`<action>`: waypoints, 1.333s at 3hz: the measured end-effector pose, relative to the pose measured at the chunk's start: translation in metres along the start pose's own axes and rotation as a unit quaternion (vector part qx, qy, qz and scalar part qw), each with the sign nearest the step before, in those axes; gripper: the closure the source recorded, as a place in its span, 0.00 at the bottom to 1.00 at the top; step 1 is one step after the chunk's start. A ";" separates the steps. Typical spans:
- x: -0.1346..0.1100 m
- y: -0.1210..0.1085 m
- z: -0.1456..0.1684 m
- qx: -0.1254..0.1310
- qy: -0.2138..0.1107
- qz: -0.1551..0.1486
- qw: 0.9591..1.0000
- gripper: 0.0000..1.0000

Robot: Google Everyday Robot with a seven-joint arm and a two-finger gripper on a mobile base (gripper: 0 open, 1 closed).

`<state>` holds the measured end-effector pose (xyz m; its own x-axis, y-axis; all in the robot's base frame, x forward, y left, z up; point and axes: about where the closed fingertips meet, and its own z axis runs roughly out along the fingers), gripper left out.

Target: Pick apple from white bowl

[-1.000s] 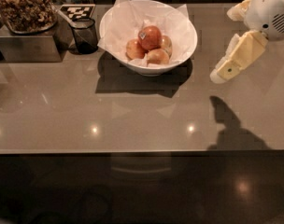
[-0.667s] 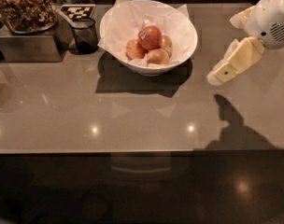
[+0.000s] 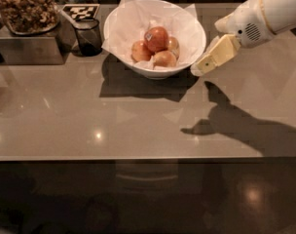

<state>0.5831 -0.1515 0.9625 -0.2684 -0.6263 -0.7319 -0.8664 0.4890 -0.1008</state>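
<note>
The white arm (image 3: 272, 9) comes in from the upper right of the frame over the grey counter (image 3: 138, 121) and slants down to the left. The bowl (image 3: 195, 28) sits at upper centre, with the apple (image 3: 157, 38) inside it on top of smaller apples (image 3: 163, 58). The gripper (image 3: 206, 65) hangs just beside the bowl's right outer wall, and it is wide open.

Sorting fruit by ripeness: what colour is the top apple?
Orange-red apple, camera view; end effector hangs beside the white bowl.
</note>
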 end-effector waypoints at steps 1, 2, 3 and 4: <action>-0.001 -0.008 0.007 0.008 -0.021 0.012 1.000 0.00; -0.001 -0.008 0.007 0.008 -0.021 0.012 1.000 0.03; -0.001 -0.008 0.007 0.008 -0.021 0.012 1.000 0.16; -0.001 -0.008 0.007 0.008 -0.021 0.012 1.000 0.20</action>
<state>0.5930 -0.1507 0.9594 -0.2702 -0.5880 -0.7624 -0.8533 0.5130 -0.0932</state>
